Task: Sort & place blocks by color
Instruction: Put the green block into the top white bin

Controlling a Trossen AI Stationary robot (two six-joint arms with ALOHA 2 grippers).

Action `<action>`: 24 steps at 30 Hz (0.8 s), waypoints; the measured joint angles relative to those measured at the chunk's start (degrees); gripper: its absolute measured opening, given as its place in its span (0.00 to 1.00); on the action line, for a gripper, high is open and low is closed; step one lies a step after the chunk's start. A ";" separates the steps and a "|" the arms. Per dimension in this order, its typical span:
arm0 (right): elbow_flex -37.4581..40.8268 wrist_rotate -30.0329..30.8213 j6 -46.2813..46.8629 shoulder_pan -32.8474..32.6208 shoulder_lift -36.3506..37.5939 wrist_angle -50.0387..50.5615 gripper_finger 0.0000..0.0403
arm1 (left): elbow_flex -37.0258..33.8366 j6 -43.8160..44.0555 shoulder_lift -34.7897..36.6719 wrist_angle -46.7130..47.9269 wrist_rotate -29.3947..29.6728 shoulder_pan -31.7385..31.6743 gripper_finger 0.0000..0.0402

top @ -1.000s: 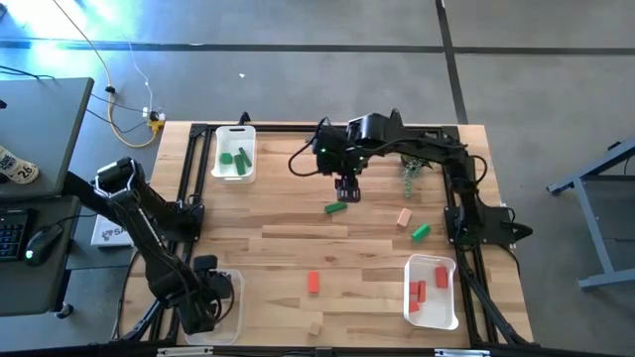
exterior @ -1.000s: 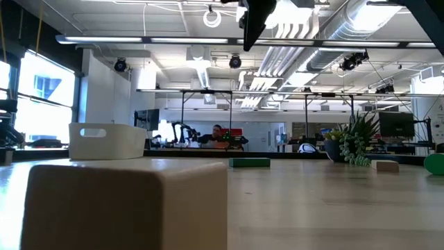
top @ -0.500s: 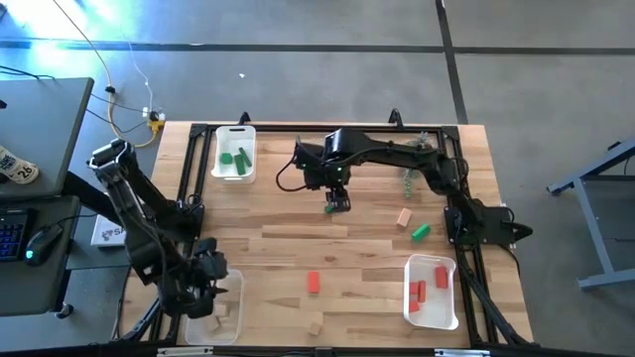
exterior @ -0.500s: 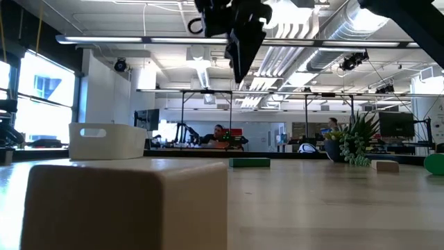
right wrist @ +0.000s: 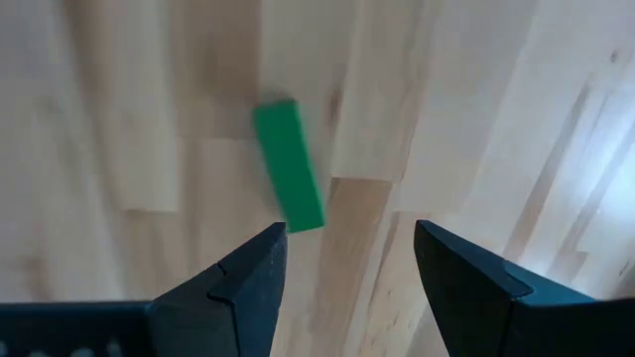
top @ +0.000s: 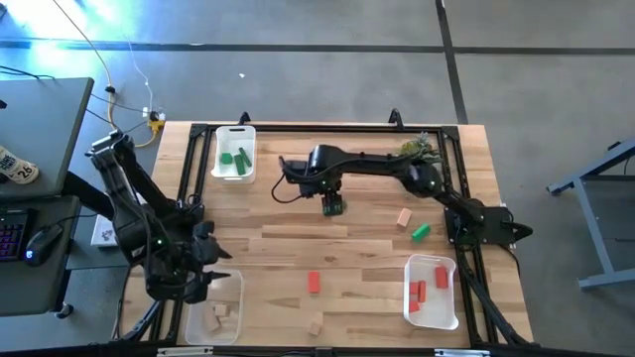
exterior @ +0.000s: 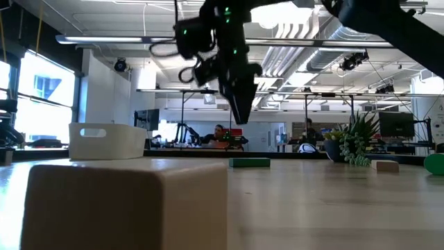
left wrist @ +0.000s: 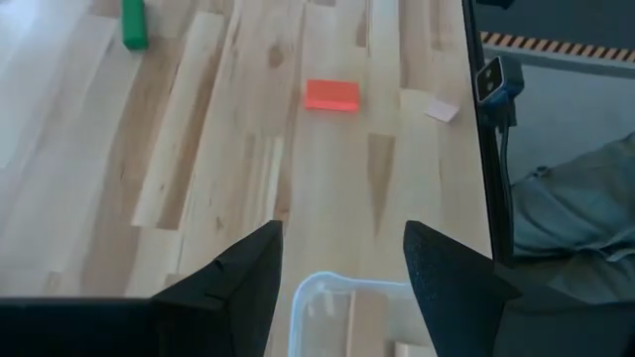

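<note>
Moved down over green bar: right gripper, open, empty. Left gripper open by tan tray. Several blocks sorted; five remaining on counter.

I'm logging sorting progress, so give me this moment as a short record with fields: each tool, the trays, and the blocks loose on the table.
right tool: open, above a green bar, not touching it
left tool: open, empty, at the clear tray
green tray: green blocks
red tray: red blocks
clear tray: tan blocks
loose: red block, two green blocks, two tan blocks
</note>
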State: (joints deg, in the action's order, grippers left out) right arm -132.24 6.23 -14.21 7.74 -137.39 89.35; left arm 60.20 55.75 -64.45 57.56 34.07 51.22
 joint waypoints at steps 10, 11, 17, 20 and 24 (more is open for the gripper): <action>0.02 0.13 -2.69 0.49 -5.98 0.00 0.52 | 0.00 0.10 1.10 5.32 0.04 0.00 0.49; 0.02 -0.60 -2.74 0.60 -6.11 0.02 0.52 | 0.00 0.18 1.10 5.74 0.05 0.00 0.49; -0.02 -3.20 -2.63 0.65 -6.85 0.15 0.52 | 0.00 0.57 1.07 6.68 0.74 0.00 0.49; -0.02 -3.25 -2.63 0.41 -7.75 0.22 0.52 | 0.00 0.59 1.07 7.42 1.08 0.00 0.49; 0.00 -3.23 -2.37 -0.22 -8.72 0.66 0.52 | 0.00 0.61 1.07 7.84 1.33 0.00 0.49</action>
State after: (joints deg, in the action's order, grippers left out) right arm -132.25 3.00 -16.58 7.52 -146.11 90.00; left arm 60.20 56.36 -63.37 65.40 35.40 51.22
